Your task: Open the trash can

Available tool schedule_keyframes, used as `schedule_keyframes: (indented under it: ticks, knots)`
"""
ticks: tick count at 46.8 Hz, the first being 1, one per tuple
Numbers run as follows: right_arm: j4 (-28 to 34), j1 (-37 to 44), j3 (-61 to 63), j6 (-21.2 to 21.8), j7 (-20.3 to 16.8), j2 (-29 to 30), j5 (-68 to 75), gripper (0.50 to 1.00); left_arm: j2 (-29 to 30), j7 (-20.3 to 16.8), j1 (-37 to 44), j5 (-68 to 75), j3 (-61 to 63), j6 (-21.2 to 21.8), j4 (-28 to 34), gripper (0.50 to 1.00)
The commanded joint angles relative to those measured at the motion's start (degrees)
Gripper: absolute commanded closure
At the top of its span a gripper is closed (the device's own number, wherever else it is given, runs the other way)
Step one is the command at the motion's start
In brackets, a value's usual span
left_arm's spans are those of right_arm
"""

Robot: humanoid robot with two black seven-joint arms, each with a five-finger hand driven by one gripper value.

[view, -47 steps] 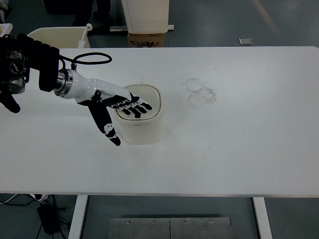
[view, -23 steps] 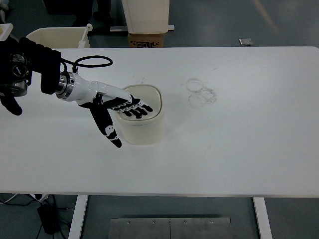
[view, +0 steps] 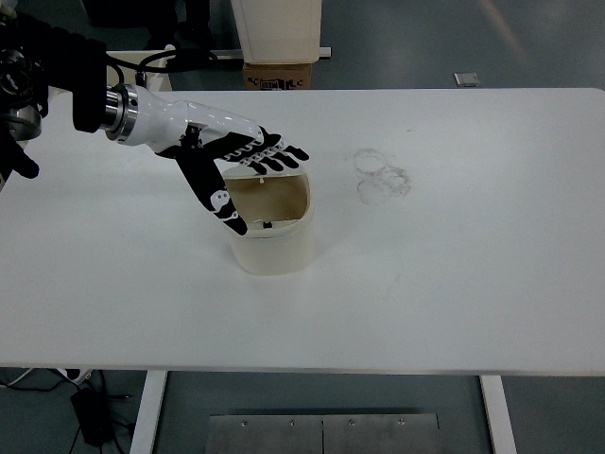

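Note:
A small cream trash can stands on the white table, left of centre. Its top is uncovered and the hollow inside shows. A thin cream edge at the back rim looks like the raised lid, mostly hidden by my hand. My left hand, white with black fingers, hovers above the can's back left rim, fingers spread flat and thumb pointing down over the left wall. It holds nothing.
Faint ring marks lie on the table right of the can. Beyond the far edge stand a cardboard box and a white cabinet. My left forearm crosses the table's back left corner.
My left hand, which lay pressed on the closed lid, has risen and moved back. The lid has come open, so the inside of the can now shows.

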Motion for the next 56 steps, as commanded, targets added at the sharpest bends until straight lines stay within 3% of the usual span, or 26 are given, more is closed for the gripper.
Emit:
schedule_keyframes:
  ticks: [1, 19, 31, 37, 56]
  knots:
    - [0.01, 0.01, 0.06, 0.00, -0.04, 0.00, 0.00, 0.507, 1.17, -0.07, 0.24, -0.58, -3.62, -0.28, 1.68, 0.500]
    - [0.01, 0.01, -0.03, 0.00, -0.04, 0.00, 0.00, 0.507, 2.84, -0.95, 7.71, -15.00, -20.50, -0.54, 14.87, 0.500]
    - [0.01, 0.01, -0.03, 0.00, -0.04, 0.00, 0.00, 0.507, 3.54, -3.68, 19.48, -24.57, -33.86, 0.51, 20.76, 0.500]
    - [0.01, 0.01, -0.03, 0.00, -0.04, 0.00, 0.00, 0.507, 2.32, -3.76, 24.84, -32.04, -37.82, 2.71, 23.66, 0.500]
    - [0.01, 0.01, -0.03, 0.00, 0.05, 0.00, 0.00, 0.507, -7.26, -6.49, 39.17, -39.43, -48.89, 2.80, 33.15, 0.500]
